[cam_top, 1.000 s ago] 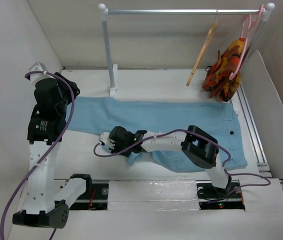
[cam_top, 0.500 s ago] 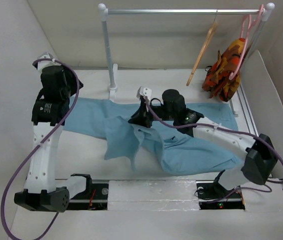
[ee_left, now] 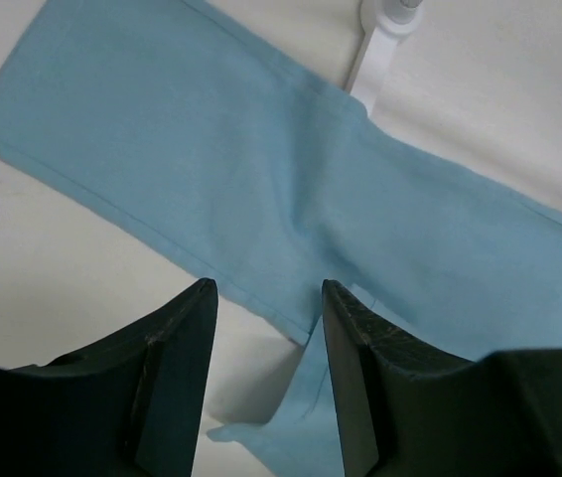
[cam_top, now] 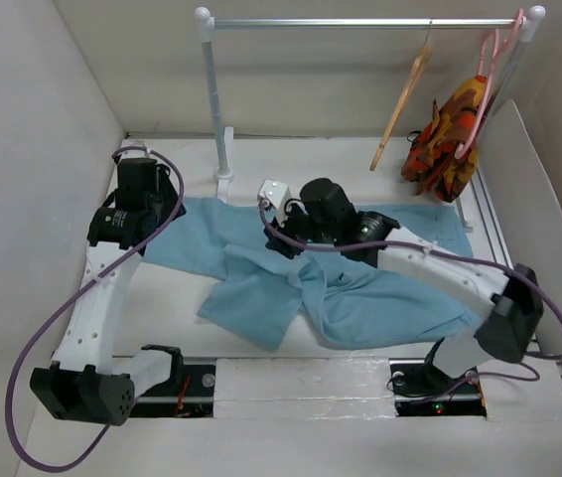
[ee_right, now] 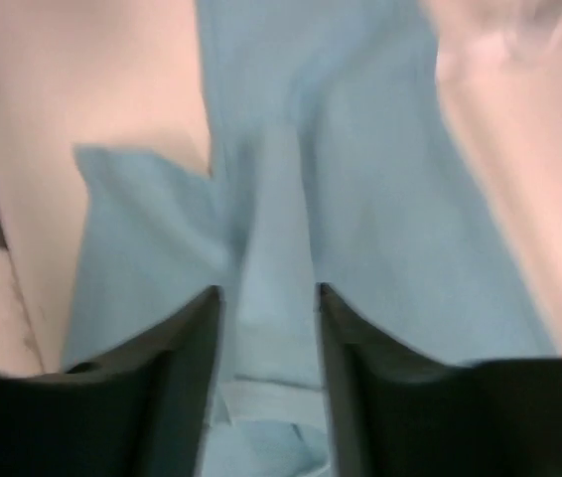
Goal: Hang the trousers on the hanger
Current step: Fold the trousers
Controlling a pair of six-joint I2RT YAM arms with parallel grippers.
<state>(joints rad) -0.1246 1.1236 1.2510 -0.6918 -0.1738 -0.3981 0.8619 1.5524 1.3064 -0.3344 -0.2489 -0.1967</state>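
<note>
From above, there are two arms. The left arm (cam_top: 92, 298) bends up and reaches over the left end of the one pair of trousers (cam_top: 380, 308), which lies bunched on the desk (cam_top: 311, 164). The right arm (cam_top: 440, 263) stretches across to the middle of the trousers. One wooden hanger (cam_top: 400, 109) and one pink hanger (cam_top: 487, 50) hang on the rail (cam_top: 360, 22).

In the left wrist view, the left jaws stand part open over the trousers and hold nothing.

The right wrist view is blurry. The right jaws stand part open, with a fold of the trousers below them.
</note>
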